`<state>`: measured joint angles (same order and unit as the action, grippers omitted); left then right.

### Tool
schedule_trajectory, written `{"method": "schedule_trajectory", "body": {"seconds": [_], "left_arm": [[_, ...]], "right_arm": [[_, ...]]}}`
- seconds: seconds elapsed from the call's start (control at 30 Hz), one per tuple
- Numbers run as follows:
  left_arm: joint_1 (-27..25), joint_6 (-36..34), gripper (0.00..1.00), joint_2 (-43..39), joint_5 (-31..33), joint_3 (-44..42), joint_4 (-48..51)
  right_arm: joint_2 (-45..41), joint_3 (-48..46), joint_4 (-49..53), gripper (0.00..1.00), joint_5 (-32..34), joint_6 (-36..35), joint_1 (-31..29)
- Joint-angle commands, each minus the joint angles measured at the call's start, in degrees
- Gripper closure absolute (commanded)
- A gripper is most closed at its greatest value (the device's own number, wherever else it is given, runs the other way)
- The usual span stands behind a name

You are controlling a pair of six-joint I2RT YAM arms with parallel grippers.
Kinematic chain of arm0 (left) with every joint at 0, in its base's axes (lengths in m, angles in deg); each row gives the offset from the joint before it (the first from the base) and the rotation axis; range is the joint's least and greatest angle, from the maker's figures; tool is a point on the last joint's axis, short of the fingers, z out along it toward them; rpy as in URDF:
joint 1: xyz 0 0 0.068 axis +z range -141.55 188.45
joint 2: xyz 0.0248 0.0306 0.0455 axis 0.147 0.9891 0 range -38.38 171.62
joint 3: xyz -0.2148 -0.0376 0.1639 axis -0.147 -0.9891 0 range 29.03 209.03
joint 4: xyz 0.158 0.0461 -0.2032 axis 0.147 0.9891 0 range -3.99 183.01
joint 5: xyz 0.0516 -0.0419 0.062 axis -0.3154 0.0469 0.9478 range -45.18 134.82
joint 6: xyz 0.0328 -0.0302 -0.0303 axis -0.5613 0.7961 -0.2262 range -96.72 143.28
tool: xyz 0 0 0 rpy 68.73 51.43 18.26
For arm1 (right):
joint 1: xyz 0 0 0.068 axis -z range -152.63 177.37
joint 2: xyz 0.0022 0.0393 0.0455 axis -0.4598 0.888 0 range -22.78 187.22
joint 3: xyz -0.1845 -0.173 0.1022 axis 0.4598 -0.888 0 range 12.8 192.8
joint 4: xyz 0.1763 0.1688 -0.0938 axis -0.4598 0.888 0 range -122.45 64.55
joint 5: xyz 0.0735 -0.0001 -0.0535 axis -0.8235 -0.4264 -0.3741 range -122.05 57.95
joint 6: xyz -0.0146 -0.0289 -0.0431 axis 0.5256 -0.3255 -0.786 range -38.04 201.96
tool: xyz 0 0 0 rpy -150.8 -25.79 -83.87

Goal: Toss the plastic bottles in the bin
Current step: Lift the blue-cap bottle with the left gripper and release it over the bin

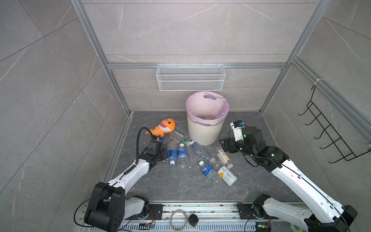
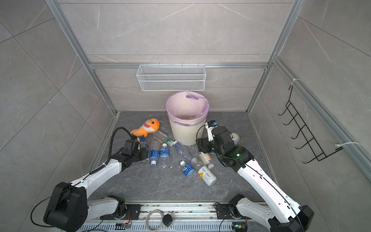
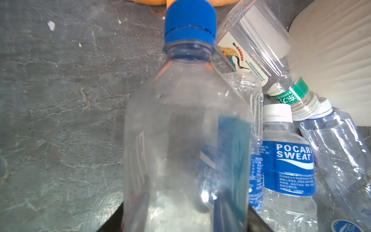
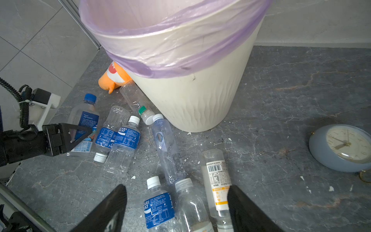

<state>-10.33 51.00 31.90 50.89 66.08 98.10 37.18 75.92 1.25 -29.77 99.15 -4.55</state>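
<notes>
The left end effector (image 4: 82,133) is seen clamped shut around one blue-capped bottle (image 3: 186,140), at the left edge of the pile. The right end effector (image 4: 176,187) is held open just above the pile, nothing gripped. Eight plastic bottles (image 1: 206,170) can be counted (held one included), all outside the one bin (image 1: 204,130), scattered on the desk (image 1: 160,184) in front of it. One orange plush shark (image 1: 164,127) and one grey clock (image 4: 341,146) are parked either side of the bin.
</notes>
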Motion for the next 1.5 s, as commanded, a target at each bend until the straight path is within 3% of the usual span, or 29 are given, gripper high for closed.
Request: {"method": "schedule_trajectory", "body": {"seconds": [0.0,0.57,0.77,0.93,1.2,1.47], "left_arm": [[-1.4,-1.79,0.51,-3.64,2.83,0.71,0.76],[-10.56,-5.76,0.51,-20.53,5.59,0.82,2.04],[-13.53,-8.39,0.49,-28.16,1.08,1.06,-1.44],[-14.17,-10.56,0.48,-29.7,-2.8,4.85,-2.68],[-14.34,-12.32,0.48,-20.69,-8.97,16.71,-7.3],[-15.04,-14.82,0.48,2.73,-14.56,43.15,-8.32]], "right_arm": [[-1.14,-0.74,1.04,0.19,-0.35,0.52,-0.39],[-4.57,-3.86,1.13,0.19,0.26,1.09,-0.37],[-5.01,-4.87,0.94,0.19,-0.08,1.43,-0.38],[-5.3,-5.47,0.37,0.19,-0.15,1.7,-0.34],[-5.16,-4.76,0.1,0.18,0.06,1.88,-0.35],[-4.16,-2.19,0.73,0.18,0.0,1.97,-0.34]]}}
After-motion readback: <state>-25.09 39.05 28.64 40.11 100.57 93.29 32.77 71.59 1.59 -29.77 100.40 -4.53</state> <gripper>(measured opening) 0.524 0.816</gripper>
